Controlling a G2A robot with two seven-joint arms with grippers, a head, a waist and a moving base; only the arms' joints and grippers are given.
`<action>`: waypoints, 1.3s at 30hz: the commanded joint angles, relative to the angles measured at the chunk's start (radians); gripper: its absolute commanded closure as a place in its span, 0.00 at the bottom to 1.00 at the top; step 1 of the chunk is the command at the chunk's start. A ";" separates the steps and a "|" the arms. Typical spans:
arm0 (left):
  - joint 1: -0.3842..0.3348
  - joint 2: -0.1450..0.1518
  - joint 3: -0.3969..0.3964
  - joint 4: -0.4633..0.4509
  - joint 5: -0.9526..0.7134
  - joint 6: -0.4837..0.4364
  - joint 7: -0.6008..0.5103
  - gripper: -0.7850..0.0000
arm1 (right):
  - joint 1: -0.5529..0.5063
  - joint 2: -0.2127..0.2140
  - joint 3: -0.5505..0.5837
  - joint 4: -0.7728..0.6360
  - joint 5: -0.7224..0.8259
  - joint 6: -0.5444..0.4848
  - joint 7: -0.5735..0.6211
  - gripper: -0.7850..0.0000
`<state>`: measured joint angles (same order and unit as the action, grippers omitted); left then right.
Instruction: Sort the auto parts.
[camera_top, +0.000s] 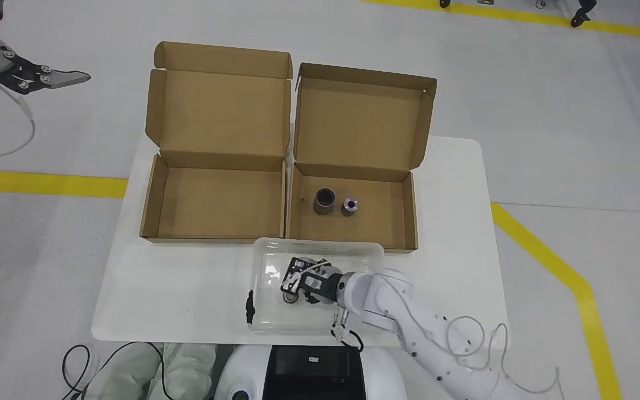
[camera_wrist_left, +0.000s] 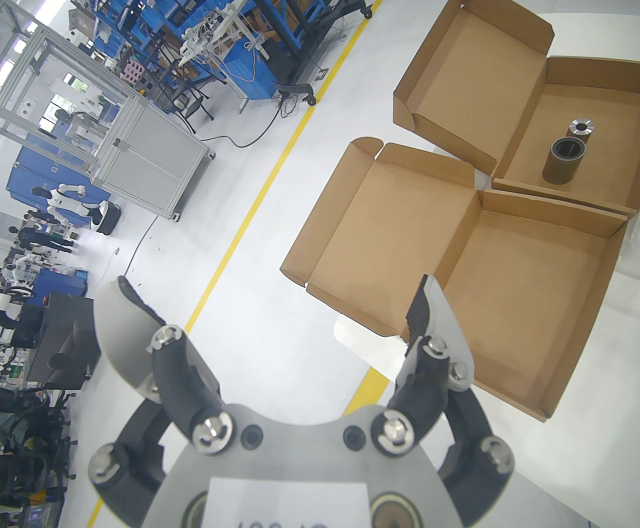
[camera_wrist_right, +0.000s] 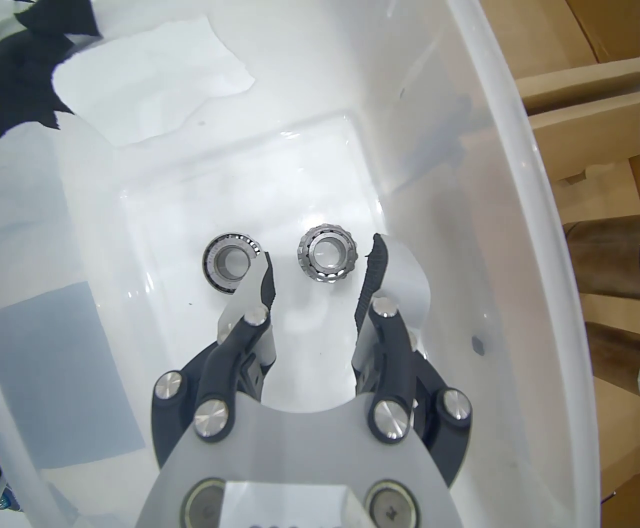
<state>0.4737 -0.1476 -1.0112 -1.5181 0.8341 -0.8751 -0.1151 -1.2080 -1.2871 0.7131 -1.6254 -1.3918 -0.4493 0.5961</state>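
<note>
My right gripper (camera_wrist_right: 322, 260) sits inside the translucent white plastic bin (camera_wrist_right: 500, 200) with its fingers spread apart. One silver ribbed roller bearing (camera_wrist_right: 328, 252) lies on the bin floor, in line with the gap between the fingertips and touching neither. A second matching bearing (camera_wrist_right: 230, 262) lies just outside one finger. My left gripper (camera_wrist_left: 275, 285) hangs wide open, well apart from the bin.

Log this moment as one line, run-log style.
right gripper: open, lined up on bearing in bin | left gripper: open, off table | right box: sleeve, bushing inside
</note>
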 joint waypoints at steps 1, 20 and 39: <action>0.000 0.000 0.000 0.000 0.000 0.000 0.000 0.00 | 0.007 -0.004 -0.007 0.011 -0.005 0.010 0.000 0.56; 0.000 0.000 0.000 0.000 0.000 0.000 0.000 0.00 | 0.051 -0.031 -0.047 0.084 -0.006 0.030 -0.017 0.63; 0.000 0.000 0.000 0.000 0.000 0.000 0.000 0.00 | 0.042 -0.038 -0.039 0.078 -0.023 0.042 -0.070 1.00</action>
<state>0.4737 -0.1476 -1.0112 -1.5181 0.8341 -0.8751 -0.1151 -1.1635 -1.3260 0.6713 -1.5471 -1.4189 -0.4041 0.5361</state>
